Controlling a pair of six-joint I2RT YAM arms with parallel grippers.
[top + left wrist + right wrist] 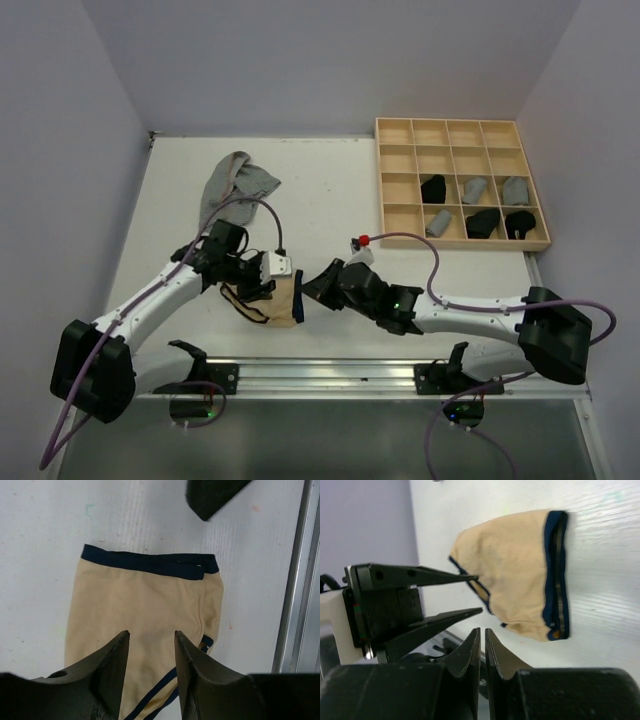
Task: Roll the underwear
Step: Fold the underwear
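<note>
Broadly, I judge the job a little past its middle. The white bench (330, 200) is smooth and matte. At its far right corner sits the pale wooden tray (460, 121), a square grid of thin-walled cells. Six rolled pieces (483, 222) already lie in the cells of its two nearest rows, one to a cell, three black and three grey, each a short, lumpy bundle. I count those as done.

Towards the far left corner lies a grey heap (235, 180), limp and creased knit cloth. I cannot tell how many garments are in it, and none of it looks rolled.

The tan pair (285, 300) is the one in hand. It lies close to the near edge, about midway along it, spread flat and still unrolled. It is soft, stretchy jersey, roughly a trapezoid, with a straight dark navy band (150, 564) across the waist and thin navy piping at the leg openings.

My left gripper (150, 635) hangs over the leg end with its fingers spread, gripping nothing. My right gripper (482, 630) sits just beside the waistband end, fingers pressed almost together with nothing between them.

What remains, as I see it: roll this pair, put it in the tray, then work through the heap.
</note>
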